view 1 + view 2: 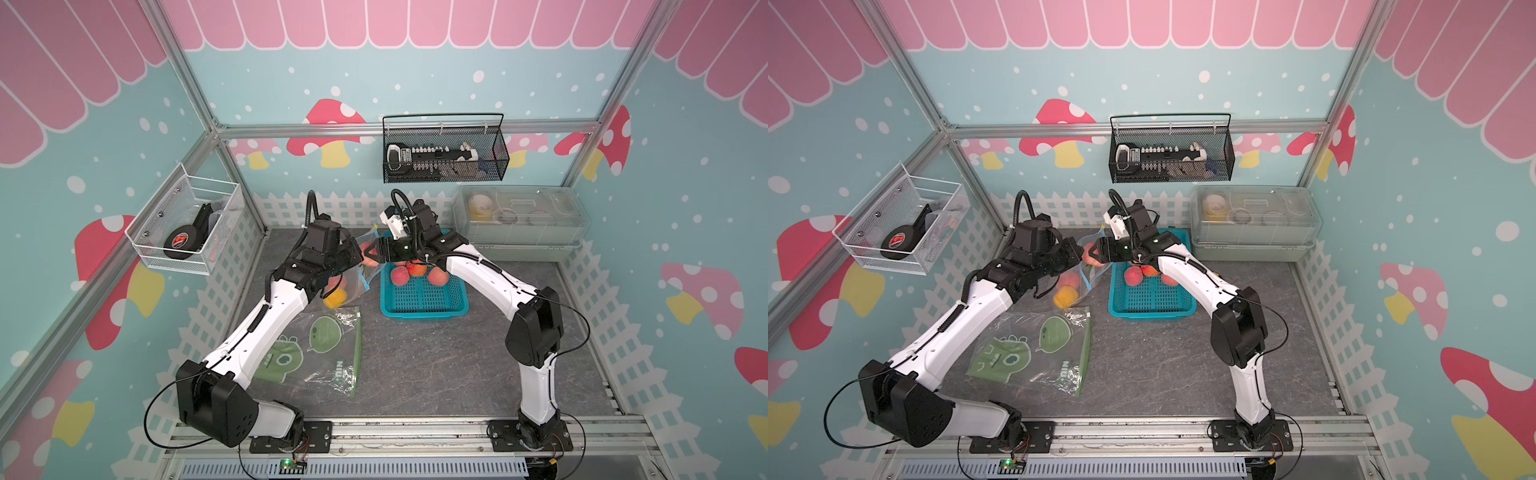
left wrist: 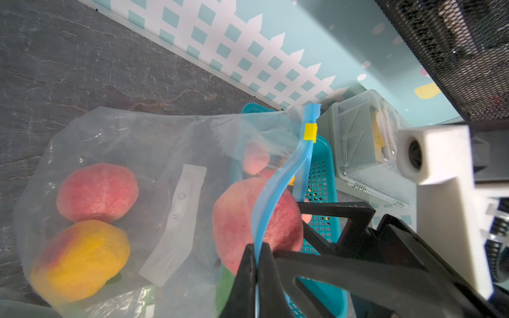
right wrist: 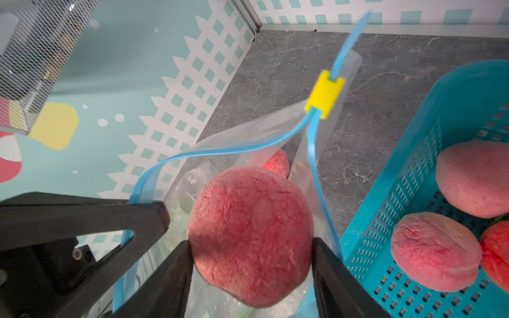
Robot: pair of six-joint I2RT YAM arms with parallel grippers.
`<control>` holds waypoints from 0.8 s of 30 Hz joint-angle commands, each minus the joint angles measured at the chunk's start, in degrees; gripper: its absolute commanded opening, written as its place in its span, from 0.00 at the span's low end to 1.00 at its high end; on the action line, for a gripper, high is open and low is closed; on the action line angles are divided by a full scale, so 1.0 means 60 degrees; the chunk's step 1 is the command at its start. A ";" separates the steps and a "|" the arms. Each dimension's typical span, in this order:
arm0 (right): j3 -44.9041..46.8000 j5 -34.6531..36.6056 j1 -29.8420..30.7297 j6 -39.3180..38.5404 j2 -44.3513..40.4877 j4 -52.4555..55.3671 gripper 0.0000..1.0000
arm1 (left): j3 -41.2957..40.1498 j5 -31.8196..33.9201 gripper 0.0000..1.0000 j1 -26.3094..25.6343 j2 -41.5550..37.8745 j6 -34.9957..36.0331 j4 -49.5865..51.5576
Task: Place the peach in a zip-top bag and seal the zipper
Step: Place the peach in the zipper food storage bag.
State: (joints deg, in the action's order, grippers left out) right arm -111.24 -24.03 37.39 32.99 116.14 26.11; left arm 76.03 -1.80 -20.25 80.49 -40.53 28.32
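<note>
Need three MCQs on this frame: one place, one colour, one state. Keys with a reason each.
1. Loose peaches lie in: A black wire basket; B teal basket; C clear box.
2. Zipper slider colour: A red; B green; C yellow.
3. Left gripper: A shut on the zip-top bag at its zipper strip; B open over the basket; C holding a peach.
Key: 1 B, they sit on its mesh floor; 2 C, yellow clip on the blue track; 3 A, its fingers pinch the strip.
</note>
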 commanded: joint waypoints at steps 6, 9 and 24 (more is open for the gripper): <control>-0.0296 -0.0008 0.0156 -0.0733 -0.0270 0.0373 0.86 | -0.0174 0.0530 0.00 0.0086 -0.0442 -0.0085 -0.0226; 0.0392 0.0324 0.0130 -0.0805 -0.1004 -0.0219 0.85 | -0.0191 0.0737 0.00 0.0120 -0.0436 -0.0038 -0.0079; 0.3921 0.3380 -0.0925 -0.0746 -0.2167 -0.0546 0.82 | -0.0220 0.0612 0.00 0.0138 -0.0421 -0.0012 -0.0050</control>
State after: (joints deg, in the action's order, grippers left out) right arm -88.53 -4.16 32.49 28.75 99.29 20.18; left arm 75.24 1.28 -19.84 79.22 -40.53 28.01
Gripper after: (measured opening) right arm 0.820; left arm 0.047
